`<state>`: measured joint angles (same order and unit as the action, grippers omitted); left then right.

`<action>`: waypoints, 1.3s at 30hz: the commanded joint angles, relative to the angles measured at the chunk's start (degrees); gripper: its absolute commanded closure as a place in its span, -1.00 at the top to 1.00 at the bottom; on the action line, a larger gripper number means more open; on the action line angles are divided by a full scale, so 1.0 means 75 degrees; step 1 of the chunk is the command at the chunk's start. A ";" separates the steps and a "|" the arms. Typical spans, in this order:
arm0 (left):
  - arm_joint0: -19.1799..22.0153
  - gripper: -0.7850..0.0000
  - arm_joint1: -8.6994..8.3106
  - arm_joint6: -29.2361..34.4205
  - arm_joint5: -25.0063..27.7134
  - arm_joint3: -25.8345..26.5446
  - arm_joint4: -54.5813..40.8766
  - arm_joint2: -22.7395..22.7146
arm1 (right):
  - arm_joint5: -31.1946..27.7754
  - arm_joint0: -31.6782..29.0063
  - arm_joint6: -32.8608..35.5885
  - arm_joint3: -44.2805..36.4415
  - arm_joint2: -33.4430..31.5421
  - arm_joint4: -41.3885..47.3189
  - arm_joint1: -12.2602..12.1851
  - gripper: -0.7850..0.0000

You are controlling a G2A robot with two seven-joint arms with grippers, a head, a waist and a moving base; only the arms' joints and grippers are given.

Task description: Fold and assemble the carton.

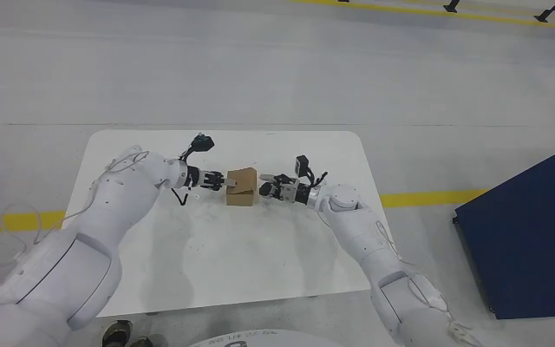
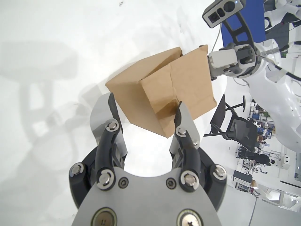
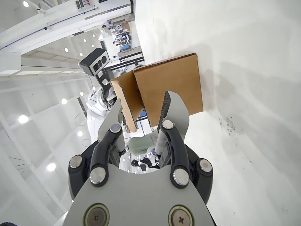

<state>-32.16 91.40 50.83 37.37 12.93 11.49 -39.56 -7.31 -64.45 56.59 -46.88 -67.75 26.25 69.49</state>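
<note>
Carton [image 1: 241, 186] is sitting mid-table [image 1: 217, 260] between both arms. Left gripper [image 2: 145, 99] is gaping wide, straddling one corner. Right gripper [image 3: 142, 99] is sitting part-open around a flap edge, not clamping.

White table [image 1: 217, 278] on pale grey floor [image 1: 260, 61], yellow line [image 1: 434, 198] across it, dark blue block [image 1: 516, 234] beside the table, black chair [image 2: 235, 123] beyond the table edge, round ceiling lights [image 3: 23, 118], white beams [image 3: 47, 23] overhead, bright open hall

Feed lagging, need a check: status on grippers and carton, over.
Left gripper open, straddling carton corner. Right gripper open around a protruding flap. It sits on table between them.
</note>
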 commanded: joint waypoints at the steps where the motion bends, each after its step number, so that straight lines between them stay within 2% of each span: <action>1: 0.0002 0.11 0.0004 -0.0005 0.0009 -0.0011 0.0013 -0.0007 | -0.0007 0.0001 -0.0047 -0.0019 0.0037 -0.0078 0.0003 -0.15; 19: -0.0005 0.10 0.0024 -0.0002 0.0007 -0.0049 0.0112 -0.0066 | 0.0255 0.0009 -0.0512 -0.0304 0.0341 -0.0504 0.0061 -0.15; 21: -0.0008 0.16 0.0032 0.0028 -0.0071 -0.0054 0.0146 -0.0059 | 0.0317 0.0016 -0.0534 -0.0297 0.0341 -0.0518 0.0059 -0.15; 29: -0.0025 0.17 0.0068 0.0065 -0.0212 -0.0054 0.0224 -0.0053 | 0.0490 0.0067 -0.0651 -0.0291 0.0386 -0.0644 0.0061 -0.20; 39: 0.0009 0.24 0.0050 -0.0070 0.0034 -0.0086 0.0194 -0.0141 | 0.0412 -0.0022 -0.0605 -0.0309 0.0199 -0.0517 0.0005 -0.20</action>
<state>-32.11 91.79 50.31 37.55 12.32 12.96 -40.55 -4.16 -64.55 51.98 -49.17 -66.20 22.35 69.55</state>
